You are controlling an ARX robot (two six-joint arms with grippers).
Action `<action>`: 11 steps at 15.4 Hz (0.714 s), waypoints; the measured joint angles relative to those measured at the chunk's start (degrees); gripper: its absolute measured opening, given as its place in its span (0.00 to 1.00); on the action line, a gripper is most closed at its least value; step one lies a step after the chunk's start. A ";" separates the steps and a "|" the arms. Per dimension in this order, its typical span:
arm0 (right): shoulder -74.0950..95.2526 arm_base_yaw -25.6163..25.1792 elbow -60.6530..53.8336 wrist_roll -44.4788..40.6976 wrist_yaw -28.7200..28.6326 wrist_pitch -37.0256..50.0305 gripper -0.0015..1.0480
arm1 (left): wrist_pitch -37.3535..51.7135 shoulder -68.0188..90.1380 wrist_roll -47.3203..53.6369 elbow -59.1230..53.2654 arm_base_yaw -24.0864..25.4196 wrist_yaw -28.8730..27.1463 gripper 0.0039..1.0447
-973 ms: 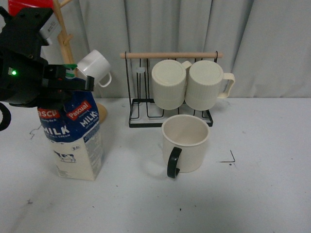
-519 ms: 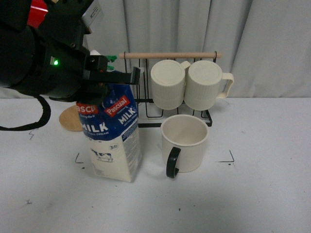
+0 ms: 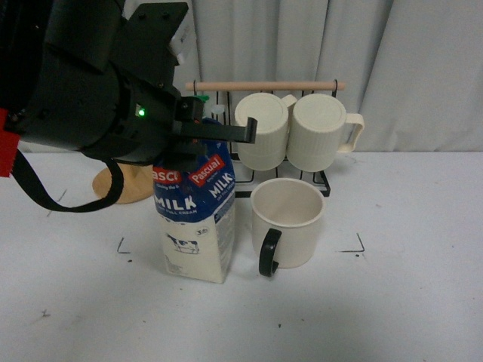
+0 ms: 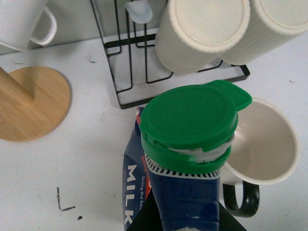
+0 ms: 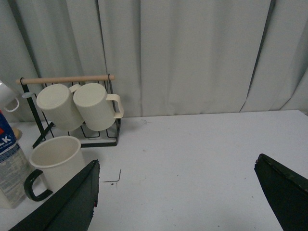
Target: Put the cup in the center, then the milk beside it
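**Milk carton held upright next to the cup**

The left gripper (image 3: 220,130) is closed around the top of the milk (image 3: 198,222), just under its green cap (image 4: 190,115). The carton stands upright. I cannot tell whether its base is on the table or just above it.

The milk is just left of the cup (image 3: 287,224), with a thin gap between them. The cup sits upright and empty, its black handle (image 3: 268,253) turned towards the front. Both are within the center (image 3: 338,247), the white patch between the black corner marks.

Behind them, two ribbed mugs (image 3: 290,132) hang side by side on a wire rack (image 3: 214,162). The round wooden base (image 3: 132,185) of a mug tree lies off to the left.

The right gripper (image 5: 175,202) hangs well off to the right above bare table. Its fingers are spread wide and hold nothing.
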 joint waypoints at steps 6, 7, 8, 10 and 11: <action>0.00 0.00 0.00 0.00 0.00 0.00 0.94 | 2.60 2.01 -1.07 0.57 -1.29 -1.90 0.04; 0.00 0.00 0.00 0.00 0.00 0.00 0.94 | 3.02 2.10 -1.03 0.57 -1.11 -2.32 0.04; 0.00 0.00 -0.02 0.00 0.02 0.00 0.94 | 3.69 2.12 -1.09 0.57 -1.01 -1.97 0.15; 0.00 0.00 0.00 0.00 0.02 0.00 0.94 | 3.69 2.10 -1.31 0.96 -0.96 -1.40 0.37; 0.00 0.00 0.00 0.00 0.00 0.00 0.94 | 3.50 2.08 -1.42 0.96 -0.92 -0.96 0.48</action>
